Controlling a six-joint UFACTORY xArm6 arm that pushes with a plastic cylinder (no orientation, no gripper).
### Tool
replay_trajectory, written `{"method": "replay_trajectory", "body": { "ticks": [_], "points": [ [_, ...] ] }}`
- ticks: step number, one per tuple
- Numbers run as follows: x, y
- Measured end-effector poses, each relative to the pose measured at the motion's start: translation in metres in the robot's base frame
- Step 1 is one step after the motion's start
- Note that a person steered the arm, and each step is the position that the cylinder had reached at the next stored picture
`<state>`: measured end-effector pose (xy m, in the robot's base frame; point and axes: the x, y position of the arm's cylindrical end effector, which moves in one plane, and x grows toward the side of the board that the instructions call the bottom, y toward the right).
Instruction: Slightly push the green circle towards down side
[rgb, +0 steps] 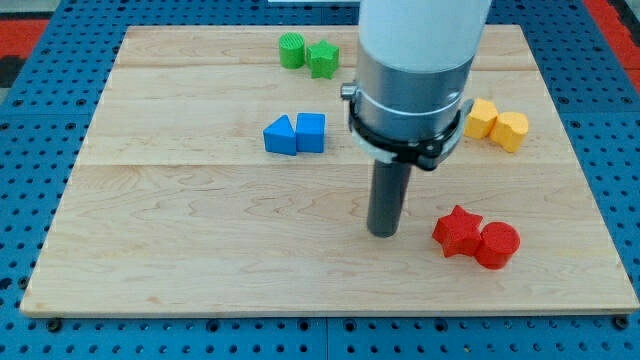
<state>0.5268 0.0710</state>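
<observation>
My tip (384, 232) sits mid-counter (180, 250), no hand fitted, well below green circle (291, 50); must get above it to push down.

The green circle (291, 50) is a short ribbed cylinder standing upright near the worktop's (180, 250) top edge, left of centre in the view, touching a green star (323, 59) on its right.

a pale wooden board (200, 260) lies on a blue pegboard surface (40, 150); red shows at the top corners.
</observation>
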Motion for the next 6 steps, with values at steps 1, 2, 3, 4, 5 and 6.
{"method": "replay_trajectory", "body": {
  "ticks": [1,2,3,4,5,6],
  "points": [
    [-0.063,0.080],
    [-0.131,0.077],
    [-0.205,0.078],
    [-0.279,0.069],
    [-0.333,0.013],
    [-0.333,-0.047]
  ]
}}
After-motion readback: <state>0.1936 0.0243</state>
